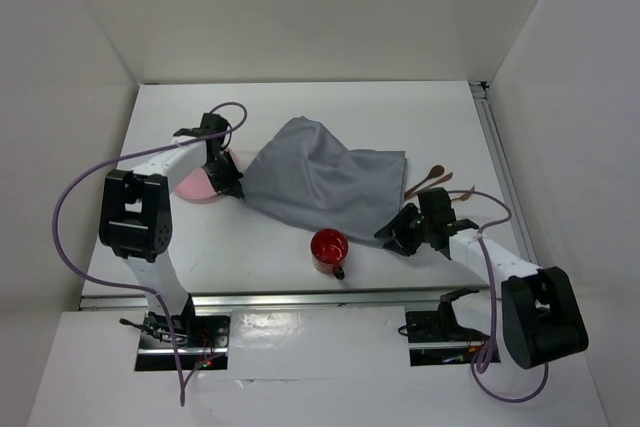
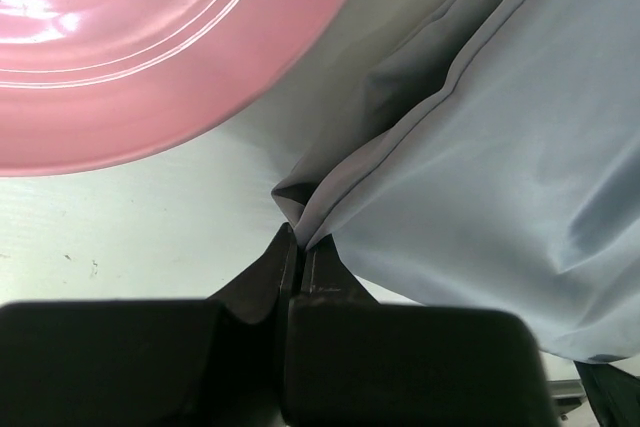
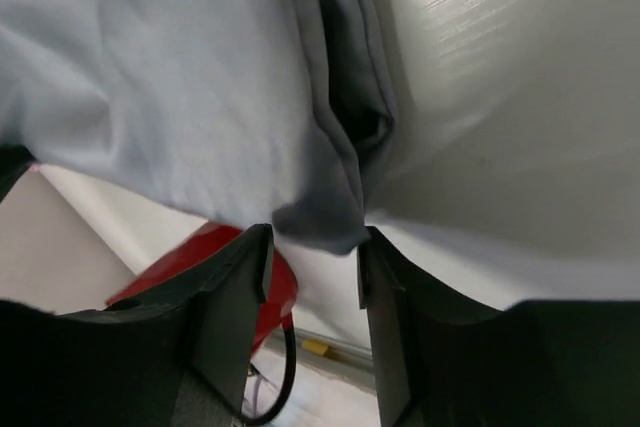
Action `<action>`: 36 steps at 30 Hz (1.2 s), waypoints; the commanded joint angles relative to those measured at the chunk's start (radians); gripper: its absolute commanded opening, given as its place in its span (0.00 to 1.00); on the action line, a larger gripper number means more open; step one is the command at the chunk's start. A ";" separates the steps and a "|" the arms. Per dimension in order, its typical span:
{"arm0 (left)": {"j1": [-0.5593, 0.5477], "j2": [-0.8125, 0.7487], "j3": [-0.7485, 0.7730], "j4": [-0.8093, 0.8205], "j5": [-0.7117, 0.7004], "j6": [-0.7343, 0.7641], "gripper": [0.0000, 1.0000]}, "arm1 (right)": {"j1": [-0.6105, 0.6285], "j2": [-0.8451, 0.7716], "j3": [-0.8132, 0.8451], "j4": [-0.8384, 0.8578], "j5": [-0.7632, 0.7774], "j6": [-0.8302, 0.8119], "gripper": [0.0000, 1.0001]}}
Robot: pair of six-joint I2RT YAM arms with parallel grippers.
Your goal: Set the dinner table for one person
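Note:
A crumpled grey cloth (image 1: pixel 320 175) lies across the middle of the white dinner table (image 1: pixel 420 112). My left gripper (image 1: pixel 235 190) is shut on the cloth's near-left corner, right beside a pink plate (image 1: pixel 195 187). In the left wrist view the fingers (image 2: pixel 300 239) pinch the hem of the cloth (image 2: pixel 500 177), with the plate (image 2: pixel 130 47) just beyond. My right gripper (image 1: pixel 387 235) is at the cloth's near-right corner. Its jaws (image 3: pixel 315 237) stand apart, and the cloth corner (image 3: pixel 320 212) hangs at the fingertips without being pinched.
A red cup (image 1: pixel 329 247) sits near the front edge between the arms, and shows behind my right gripper's left finger (image 3: pixel 170 265). Wooden spoons (image 1: pixel 432 179) lie right of the cloth. Metal rails run along the front (image 1: pixel 300 297) and right edges.

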 commanded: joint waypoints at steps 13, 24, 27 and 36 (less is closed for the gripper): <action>0.004 -0.087 0.009 -0.019 0.001 0.032 0.00 | 0.167 0.084 0.129 -0.035 0.345 0.090 0.07; 0.004 -0.098 -0.022 -0.010 0.019 0.032 0.00 | 0.167 -0.051 0.075 -0.156 0.283 0.097 0.68; 0.004 -0.098 -0.022 -0.010 0.019 0.032 0.00 | 0.167 -0.028 -0.003 -0.021 0.209 0.120 0.68; 0.004 -0.098 -0.022 -0.010 0.029 0.032 0.00 | 0.221 0.145 -0.025 0.165 0.322 0.224 0.21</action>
